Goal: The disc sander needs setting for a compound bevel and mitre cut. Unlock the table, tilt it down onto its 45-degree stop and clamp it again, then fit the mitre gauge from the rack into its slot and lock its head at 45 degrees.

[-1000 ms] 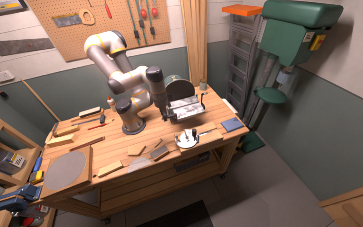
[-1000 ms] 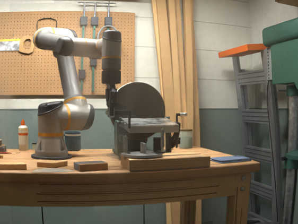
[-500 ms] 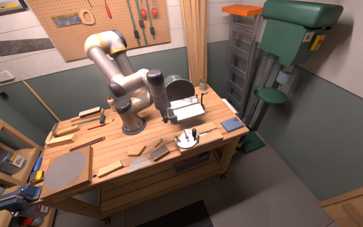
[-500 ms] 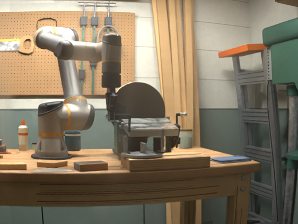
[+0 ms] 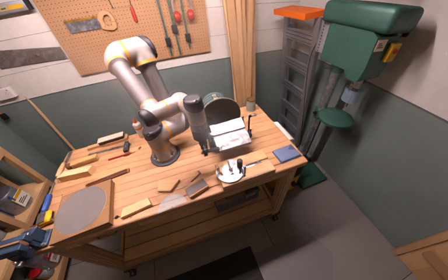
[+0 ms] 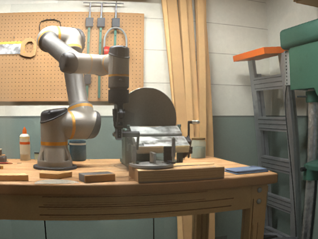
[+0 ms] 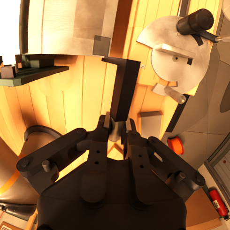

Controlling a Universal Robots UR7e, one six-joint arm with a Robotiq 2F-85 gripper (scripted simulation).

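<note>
My gripper point(image 5: 205, 152) point(image 6: 118, 135) point(image 7: 115, 128) points down at the left front corner of the disc sander's table point(image 5: 230, 135) point(image 6: 158, 138). The grey table slopes down toward the bench front, in front of the round sanding disc point(image 5: 223, 110) point(image 6: 150, 106). A dark L-shaped handle point(image 7: 123, 88) point(image 5: 211, 150) juts from the table's left edge. The mitre gauge point(image 5: 230, 170) point(image 6: 154, 162) point(image 7: 178, 55), a half-round plate with a black knob, lies on the wooden rack point(image 5: 249, 165) point(image 6: 176, 172) in front of the sander. A crank lever point(image 5: 251, 123) point(image 6: 192, 123) stands on the sander's right side. My gripper is closed on the end of the dark handle.
The sander table's edge lies a handle's length away from my fingers. A blue pad point(image 5: 286, 153) lies at the bench's right end. Wood blocks point(image 5: 168, 185) and a sanding block point(image 5: 196, 188) lie near the front edge. A glue bottle point(image 5: 137, 128) stands behind the arm's base.
</note>
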